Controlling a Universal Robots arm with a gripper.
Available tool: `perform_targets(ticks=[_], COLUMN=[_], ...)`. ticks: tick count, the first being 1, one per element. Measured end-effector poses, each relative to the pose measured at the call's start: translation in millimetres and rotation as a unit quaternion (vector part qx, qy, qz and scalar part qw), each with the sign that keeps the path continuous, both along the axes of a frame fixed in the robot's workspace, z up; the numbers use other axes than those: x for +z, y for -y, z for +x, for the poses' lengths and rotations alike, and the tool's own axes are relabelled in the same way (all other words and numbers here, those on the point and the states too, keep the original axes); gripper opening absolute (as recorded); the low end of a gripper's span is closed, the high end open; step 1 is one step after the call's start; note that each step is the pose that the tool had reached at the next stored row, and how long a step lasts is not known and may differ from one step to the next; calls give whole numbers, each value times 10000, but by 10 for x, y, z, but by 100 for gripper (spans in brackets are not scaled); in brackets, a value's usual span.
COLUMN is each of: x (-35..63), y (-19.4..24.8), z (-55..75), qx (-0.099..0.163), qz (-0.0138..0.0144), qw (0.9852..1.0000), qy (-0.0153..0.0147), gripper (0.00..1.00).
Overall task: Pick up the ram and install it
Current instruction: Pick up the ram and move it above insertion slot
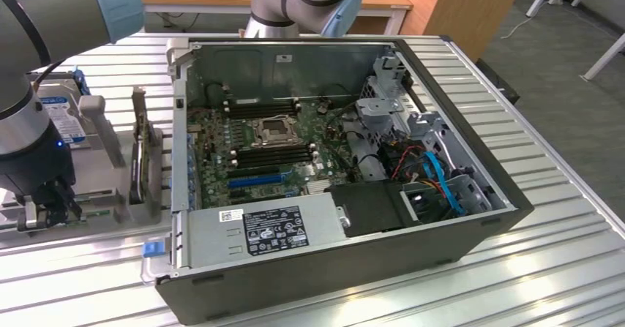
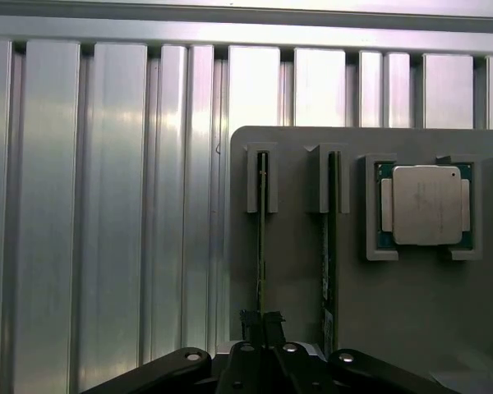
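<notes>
1. On the exterior view's left, the gripper (image 1: pixel 47 213) is low over the gray holder (image 1: pixel 117 208).
2. Its fingers (image 2: pixel 250 322) are squeezed together on the thin edge of the ram (image 2: pixel 261 230), which stands in a holder slot.
3. Another green stick (image 2: pixel 329 246) and a silver chip (image 2: pixel 427 205) sit beside it.
4. Toward the exterior view's right stands the open computer case (image 1: pixel 323 276).
</notes>
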State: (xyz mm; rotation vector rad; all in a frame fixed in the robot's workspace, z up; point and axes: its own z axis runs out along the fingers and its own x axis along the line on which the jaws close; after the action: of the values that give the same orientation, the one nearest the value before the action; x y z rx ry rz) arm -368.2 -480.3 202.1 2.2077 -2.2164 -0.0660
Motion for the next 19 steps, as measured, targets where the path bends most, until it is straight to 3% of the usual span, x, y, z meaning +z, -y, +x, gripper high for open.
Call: perform_targets(ticks=[19], x=[123], y=[1], z=[-1], qx=[0], qz=[0], qw=[10000], qy=[0], gripper=[11])
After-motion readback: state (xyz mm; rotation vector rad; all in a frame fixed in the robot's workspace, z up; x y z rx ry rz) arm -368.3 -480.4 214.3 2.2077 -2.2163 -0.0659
